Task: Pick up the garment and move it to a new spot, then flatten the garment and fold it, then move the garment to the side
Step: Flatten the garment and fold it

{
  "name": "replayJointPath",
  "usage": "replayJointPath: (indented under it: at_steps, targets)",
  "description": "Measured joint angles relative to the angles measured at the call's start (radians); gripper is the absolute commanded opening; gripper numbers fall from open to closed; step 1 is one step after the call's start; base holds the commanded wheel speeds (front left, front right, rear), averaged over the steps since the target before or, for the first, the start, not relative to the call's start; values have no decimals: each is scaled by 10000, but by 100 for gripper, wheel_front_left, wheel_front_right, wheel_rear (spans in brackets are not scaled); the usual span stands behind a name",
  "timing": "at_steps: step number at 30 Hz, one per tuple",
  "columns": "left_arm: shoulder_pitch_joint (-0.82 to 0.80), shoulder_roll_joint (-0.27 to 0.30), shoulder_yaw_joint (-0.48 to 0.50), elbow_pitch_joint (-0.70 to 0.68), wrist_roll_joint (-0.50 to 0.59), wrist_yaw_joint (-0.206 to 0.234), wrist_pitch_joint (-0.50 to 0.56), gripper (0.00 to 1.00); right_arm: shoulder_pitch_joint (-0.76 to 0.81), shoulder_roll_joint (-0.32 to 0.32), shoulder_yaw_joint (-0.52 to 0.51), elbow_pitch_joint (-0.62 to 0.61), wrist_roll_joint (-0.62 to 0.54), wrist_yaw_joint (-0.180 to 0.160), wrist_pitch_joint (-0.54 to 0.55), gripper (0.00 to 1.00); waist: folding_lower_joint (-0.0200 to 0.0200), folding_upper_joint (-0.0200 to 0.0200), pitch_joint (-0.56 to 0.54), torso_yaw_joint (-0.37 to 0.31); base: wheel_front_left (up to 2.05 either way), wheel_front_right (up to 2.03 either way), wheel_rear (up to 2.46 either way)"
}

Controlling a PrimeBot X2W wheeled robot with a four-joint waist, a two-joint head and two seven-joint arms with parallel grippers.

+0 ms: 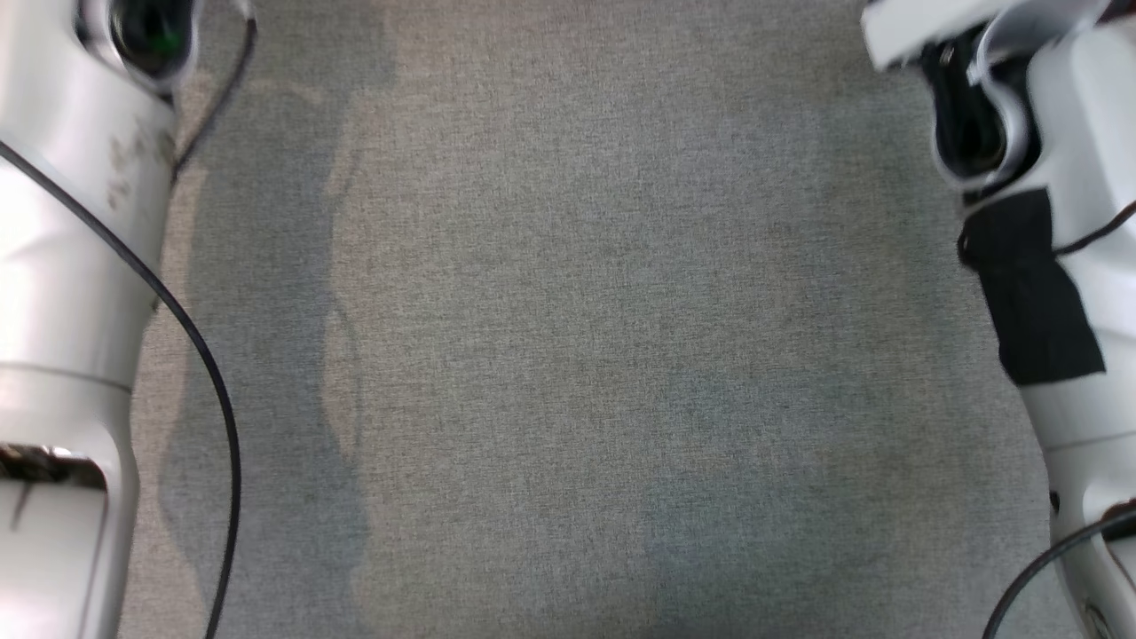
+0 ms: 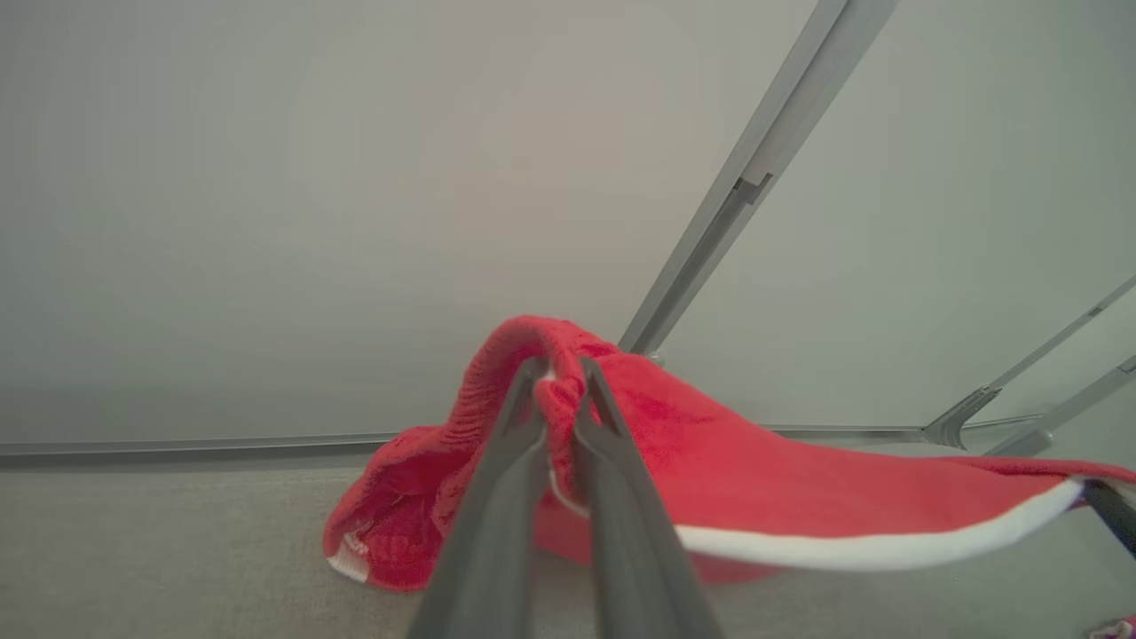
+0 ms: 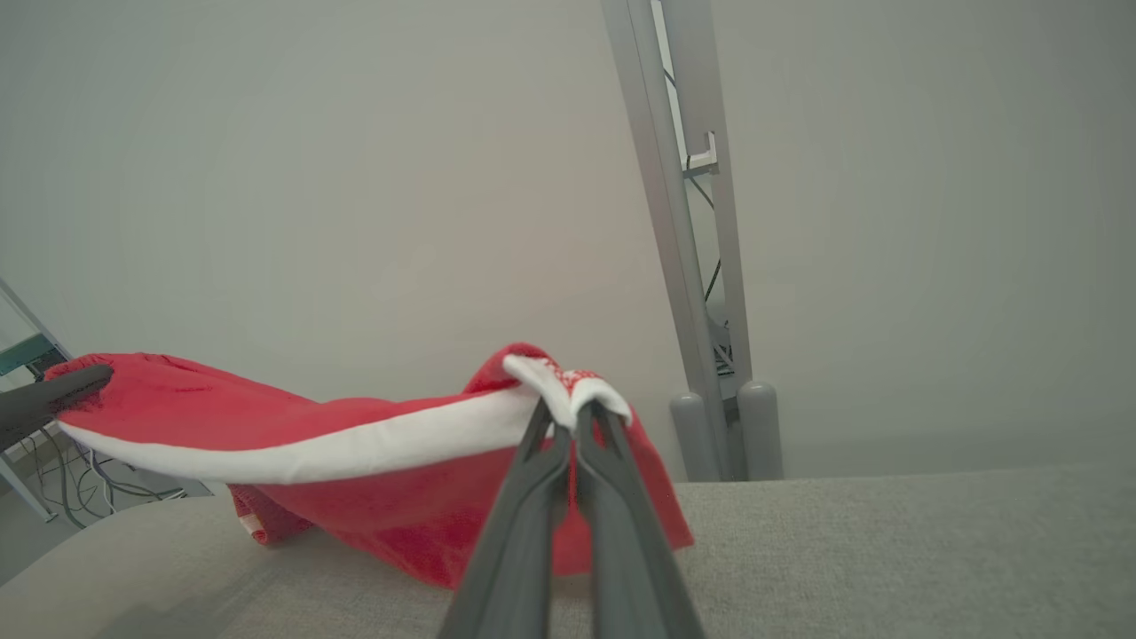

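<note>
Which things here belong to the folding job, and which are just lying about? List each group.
Part of the job:
red garment, held up at two ends
left gripper, shut on it
right gripper, shut on it
grey cloth surface, the work area

Just there:
metal post
cables
pale wall

The left forearm (image 1: 71,266) and right forearm (image 1: 1092,133) reach forward along the head view's two sides. The left gripper (image 2: 559,371) has its fingers pinched together on the garment (image 2: 754,470). The right gripper (image 3: 565,413) is clamped on its white-trimmed edge.
</note>
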Motion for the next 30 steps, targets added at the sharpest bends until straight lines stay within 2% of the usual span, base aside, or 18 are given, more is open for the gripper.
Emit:
replayJointPath:
  at_steps: [10,23,30]
  targets:
    - [1939,339,-1070,863,267,-238,29,0,1631,-570,1289,982,1381,4,-244,0,0,0,-913,114,0,0,0]
    - [3442,899,-2911,732,1108,-251,63,0,2284,-731,2633,2069,2295,17,-458,0,0,0,-2054,172,0,0,0]
    - [4102,943,-3275,690,1147,-251,-288,0,2757,-773,3126,2529,2708,31,-221,0,0,0,-2596,210,0,0,0]
